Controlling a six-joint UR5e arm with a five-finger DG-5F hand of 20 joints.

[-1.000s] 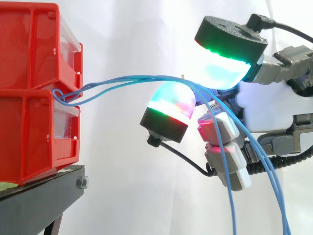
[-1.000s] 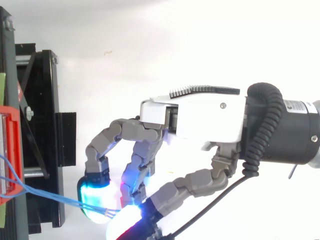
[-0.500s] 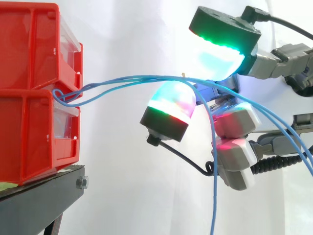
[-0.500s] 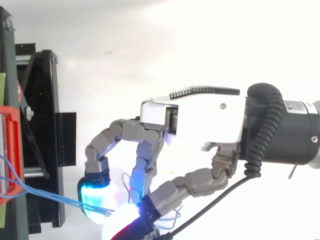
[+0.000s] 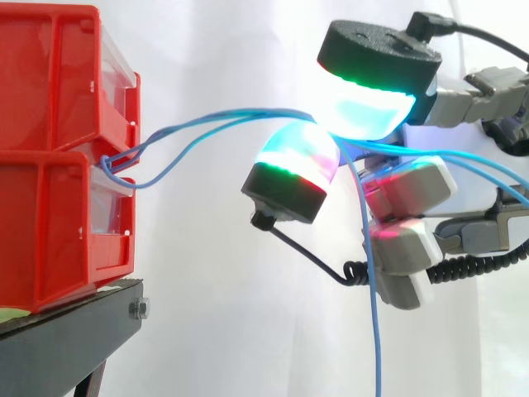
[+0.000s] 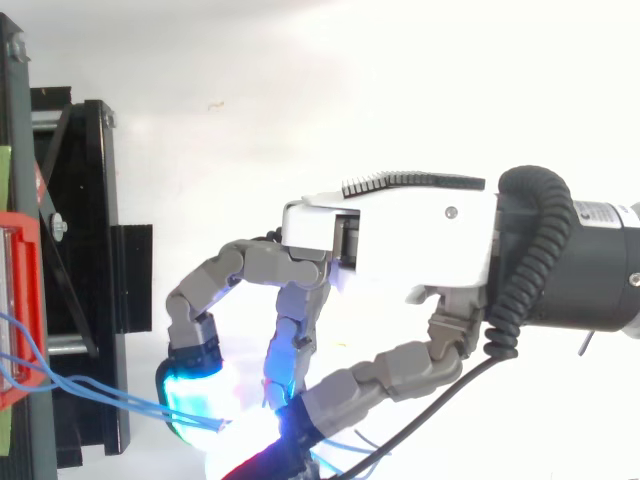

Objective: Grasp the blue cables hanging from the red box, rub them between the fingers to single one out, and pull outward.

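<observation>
— What has the hand (image 6: 400, 240) got?
— Its fingers are curled, glowing pads (image 5: 368, 107) pinching the blue cables (image 5: 223, 118).
— Where do they run?
— From the red box (image 5: 50, 149) on the black stand (image 5: 58, 339), arching over to the pads, one end hanging below.

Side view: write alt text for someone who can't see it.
A robot hand pinches blue cables between the glowing pads of its fingers. The cables run left to the front of two stacked red bins on a black stand, and one strand hangs down below the hand, before a white curtain.
</observation>
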